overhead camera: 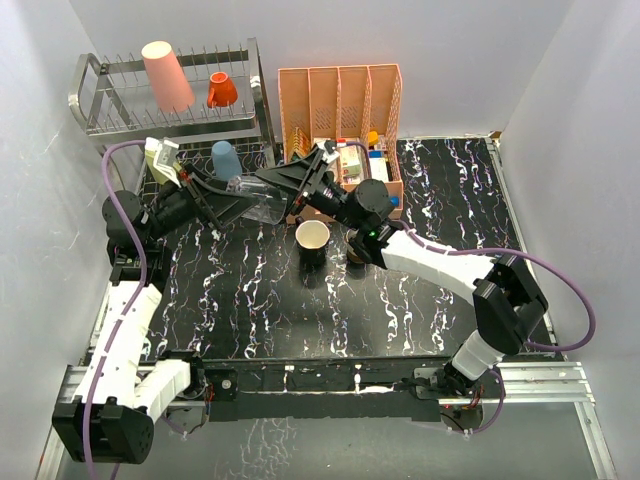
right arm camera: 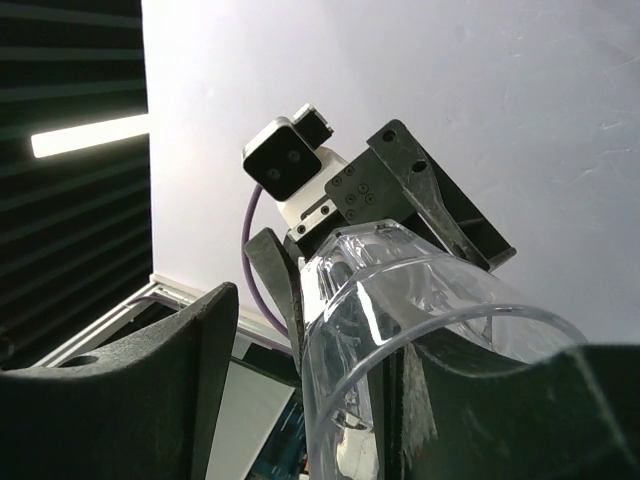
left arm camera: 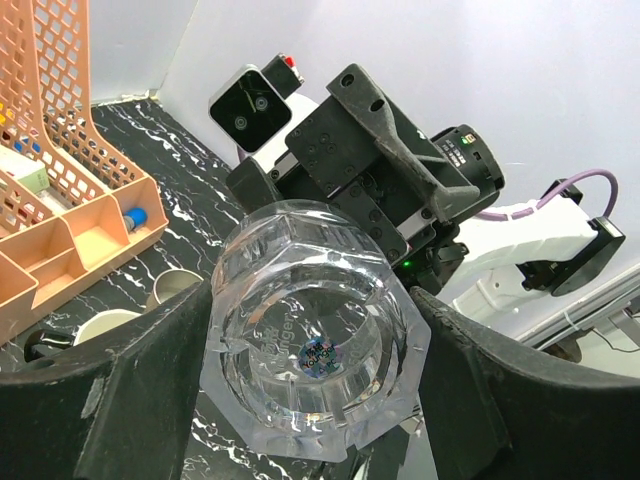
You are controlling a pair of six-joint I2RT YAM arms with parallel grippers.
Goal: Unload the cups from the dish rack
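Between my 2 grippers, over the black marbled table (overhead camera: 250,300) and just in front of the dish rack (overhead camera: 90,95), the clear glass (overhead camera: 265,203) lies on its side. It is a thick faceted tumbler, its base turned toward my left wrist camera and its open rim toward my right one. My left gripper (left arm camera: 312,310) is clamped on it, a finger pressed against each side near the base. My right gripper (overhead camera: 283,185) sits around the rim end with its jaws spread; the right wrist view shows a gap between 1 finger and the glass wall. The rack is a 2-tier silver wire frame with prongs. 4 cups are in it: 1 tall pink tumbler (overhead camera: 167,75) and 1 tiny orange cup (overhead camera: 222,90), both upside down on the upper tier, and 1 blue and 1 yellow-green cup (overhead camera: 225,158) on the lower tier. 1 black mug (overhead camera: 313,240) with a cream inside stands upright on the table, near the peach organizer (overhead camera: 340,90). Beside the mug my left wrist view catches 1 more cup rim, cut off by my finger, and I cannot tell its colour. From above, my right arm covers that spot. The glass hides my right fingertips in the left wrist view, and the blue cup is partly behind my left gripper.
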